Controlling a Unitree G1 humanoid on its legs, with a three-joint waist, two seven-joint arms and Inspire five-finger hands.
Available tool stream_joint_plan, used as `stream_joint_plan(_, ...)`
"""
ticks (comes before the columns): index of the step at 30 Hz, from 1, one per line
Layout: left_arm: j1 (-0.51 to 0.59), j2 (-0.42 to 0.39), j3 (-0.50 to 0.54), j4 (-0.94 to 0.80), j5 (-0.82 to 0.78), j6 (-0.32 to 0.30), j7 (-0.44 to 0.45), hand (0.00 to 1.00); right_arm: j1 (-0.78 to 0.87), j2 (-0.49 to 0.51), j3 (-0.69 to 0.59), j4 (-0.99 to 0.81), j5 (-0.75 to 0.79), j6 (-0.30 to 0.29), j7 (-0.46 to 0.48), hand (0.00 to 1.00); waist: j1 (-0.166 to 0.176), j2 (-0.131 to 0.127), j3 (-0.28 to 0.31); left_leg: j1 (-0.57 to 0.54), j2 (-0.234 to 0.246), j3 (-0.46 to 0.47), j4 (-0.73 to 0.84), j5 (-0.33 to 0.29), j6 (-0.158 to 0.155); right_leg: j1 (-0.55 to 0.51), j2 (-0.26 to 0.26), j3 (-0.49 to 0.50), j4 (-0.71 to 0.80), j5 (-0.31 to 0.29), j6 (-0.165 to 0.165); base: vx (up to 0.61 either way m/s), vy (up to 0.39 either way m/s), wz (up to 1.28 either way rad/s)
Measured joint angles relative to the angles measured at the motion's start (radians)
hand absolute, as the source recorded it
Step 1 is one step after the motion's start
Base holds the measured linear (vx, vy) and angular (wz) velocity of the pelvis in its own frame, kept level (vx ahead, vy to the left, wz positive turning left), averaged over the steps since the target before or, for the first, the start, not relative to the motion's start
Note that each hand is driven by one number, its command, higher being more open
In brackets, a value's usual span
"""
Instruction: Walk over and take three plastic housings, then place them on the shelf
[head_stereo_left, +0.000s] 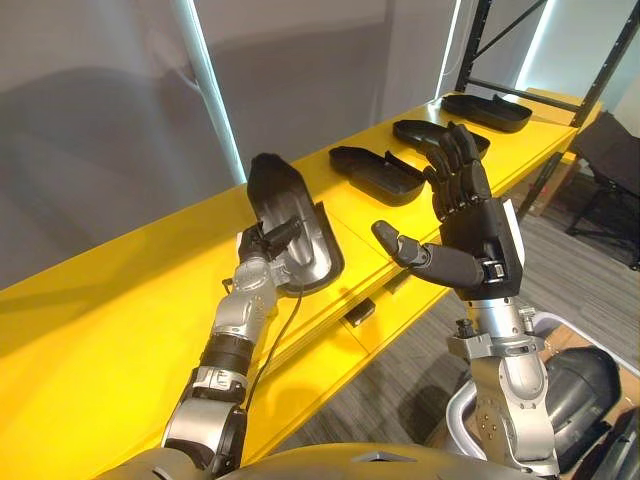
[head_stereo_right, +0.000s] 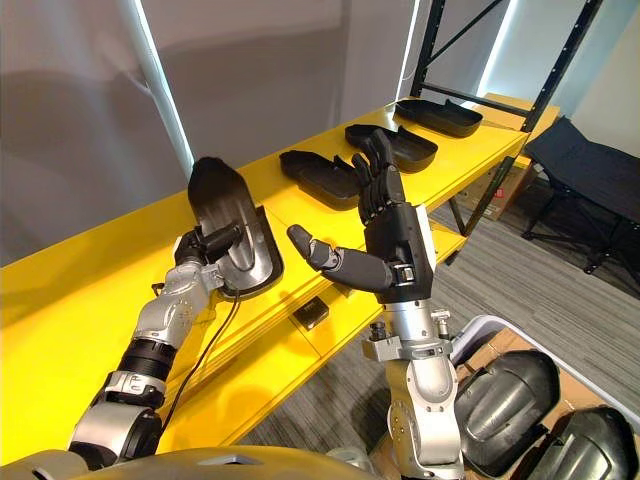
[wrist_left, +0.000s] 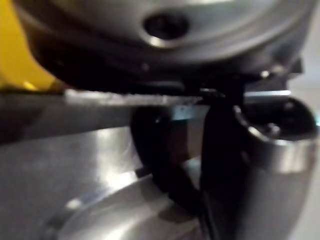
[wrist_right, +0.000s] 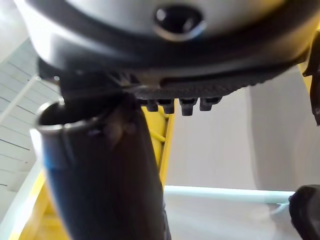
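**Black housing held at the yellow shelf: status by view**

**Left eye view.** Four black plastic housings show at the yellow shelf (head_stereo_left: 120, 300).
- The left hand (head_stereo_left: 268, 245) grips the held housing (head_stereo_left: 290, 215), with fingers curled round its near edge and the thumb across its hollow face.
- The held housing's long axis runs away from the robot. It is tilted up, with the narrow rounded end pointing up towards the wall and the hollow face turned towards the right hand. Its lower edge sits at the shelf surface; contact cannot be told.
- Three more housings lie flat in a row farther along the shelf, each separate from the next: the nearest housing (head_stereo_left: 378, 172), the middle housing (head_stereo_left: 440, 135) and the farthest housing (head_stereo_left: 488, 110). Their long axes lie roughly across the shelf.
- The right hand (head_stereo_left: 480, 235) is raised beside the shelf front, fingers straight and pointing up, thumb spread wide towards the held housing. It holds nothing.

**Right eye view.** The layout is the same. A container (head_stereo_right: 480, 325) on the floor at the lower right holds at least two dark housings (head_stereo_right: 505, 395).

**Left wrist view.** Dark hand parts lie against a glossy grey surface. Yellow shows at one corner.

**Right wrist view.** The fingertips extend in a straight row and the thumb stands apart. A light strip (wrist_right: 225, 190) crosses the wall beyond.
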Motion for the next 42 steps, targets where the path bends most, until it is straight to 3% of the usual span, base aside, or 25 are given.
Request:
stream_joint_plan(9,-0.049,0.001,-0.002,0.028,0.003,0.022,0.011,1.00,-0.001,-0.001,0.032,0.025,0.002,0.045,0.001,1.00,0.000,-0.010,0.006,-0.031,0.002,-0.011,0.000,0.018,0.005,-0.028,0.004,0.003,0.015,0.002,0.010,0.00,-0.002,0.01)
stream_joint_plan(17,-0.114,0.003,-0.003,0.060,0.088,0.034,0.107,1.00,-0.006,-0.037,0.088,0.026,0.003,0.046,-0.007,1.00,-0.010,-0.023,0.029,-0.043,0.007,-0.013,0.000,0.025,0.009,-0.044,0.011,0.016,0.026,0.003,0.015,0.00,0.000,-0.01)
stream_joint_plan(23,-0.150,0.087,0.008,0.068,0.131,0.036,0.166,1.00,-0.006,-0.039,0.119,0.026,0.003,0.061,-0.019,1.00,-0.026,-0.010,0.047,-0.068,0.007,-0.012,0.000,0.033,0.012,-0.073,0.013,0.025,0.033,0.012,0.024,0.01,-0.001,0.01)
stream_joint_plan(33,-0.163,0.112,0.009,-0.052,0.114,-0.087,0.252,1.00,-0.061,-0.081,0.126,0.026,-0.021,0.065,-0.081,1.00,-0.023,-0.010,0.135,-0.118,0.002,-0.030,0.001,0.052,0.020,-0.133,0.008,0.013,0.083,0.005,0.007,0.01,-0.005,0.06)
stream_joint_plan(39,-0.180,0.122,0.011,-0.259,0.105,-0.160,0.287,1.00,-0.114,-0.115,0.093,0.026,-0.058,0.065,-0.159,1.00,0.004,-0.006,0.189,-0.178,0.001,-0.051,0.002,0.065,0.021,-0.198,0.005,-0.001,0.128,-0.006,0.001,-0.03,-0.009,0.09)
stream_joint_plan(42,-0.144,0.132,0.010,-0.458,0.072,-0.205,0.277,1.00,-0.127,-0.116,0.050,0.025,-0.088,0.065,-0.180,1.00,0.027,-0.007,0.207,-0.182,-0.005,-0.054,0.002,0.065,0.021,-0.213,-0.003,-0.003,0.157,-0.024,0.003,0.01,-0.005,0.06)
